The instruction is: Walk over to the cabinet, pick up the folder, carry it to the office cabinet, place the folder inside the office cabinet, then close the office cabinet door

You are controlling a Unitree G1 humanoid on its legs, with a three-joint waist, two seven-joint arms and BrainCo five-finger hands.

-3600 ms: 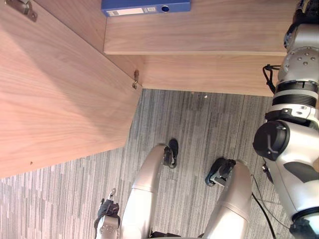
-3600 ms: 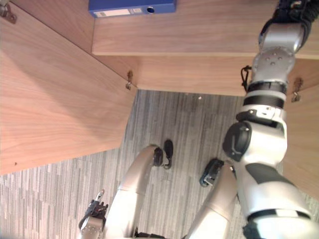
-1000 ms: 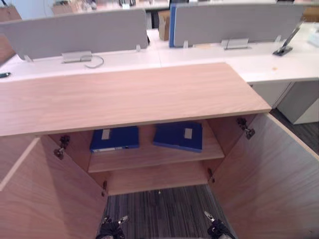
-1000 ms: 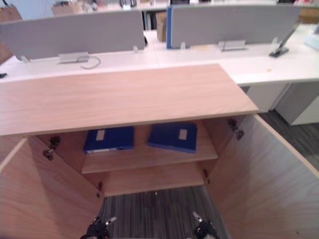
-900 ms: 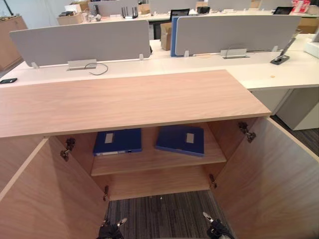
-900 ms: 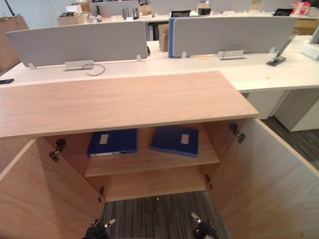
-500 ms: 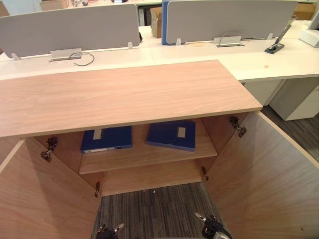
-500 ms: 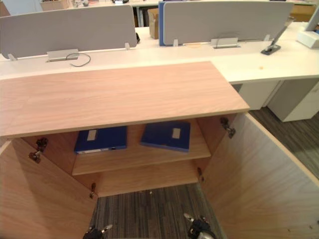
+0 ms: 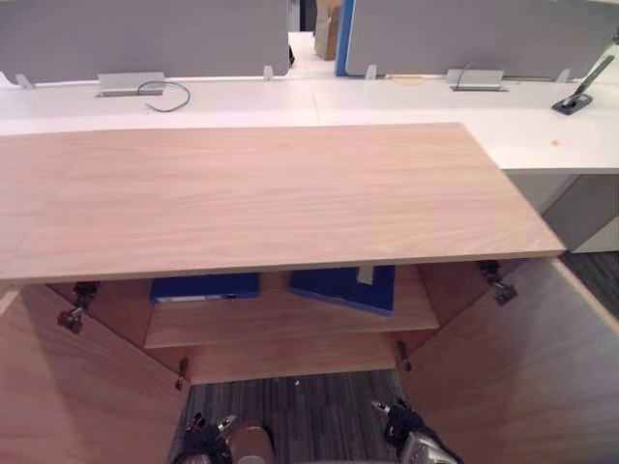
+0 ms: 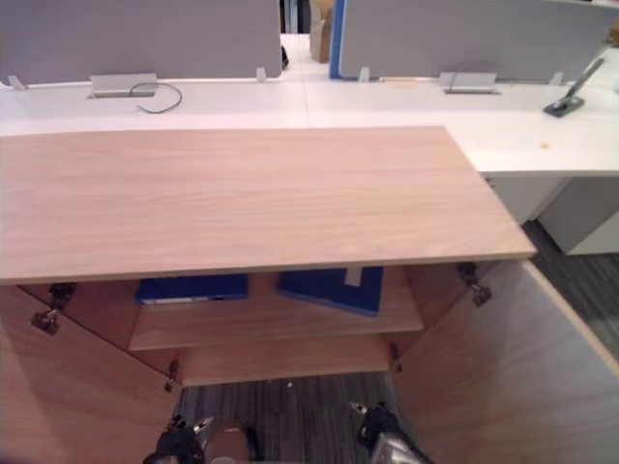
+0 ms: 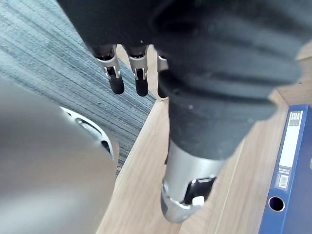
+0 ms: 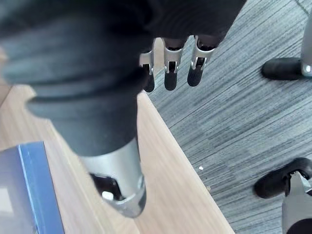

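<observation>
I stand before the open cabinet with nothing in either hand. Two blue folders lie on its shelf, so I judge the folder is stowed and the doors are the job left, though the same sight would fit a pick-up not yet begun.

At 8 o'clock in the head view the left door is swung wide. My left hand hangs low at 7 o'clock over the carpet, fingers straight and loosely spread, thumb apart, touching nothing. Just below centre the left folder lies flat and square to the shelf, half hidden under the cabinet's top. Beside it and apart from it, the right folder lies flat but skewed. My right hand hangs at 5 o'clock, fingers straight and relaxed, holding nothing. The right door stands open at 4 o'clock.

Next, I reckon each hand must go outward behind its door's free edge and push it in towards the middle. I am between the two doors, so I may have to step back to let them swing.

At 12 o'clock the white desks and grey screens are well clear
</observation>
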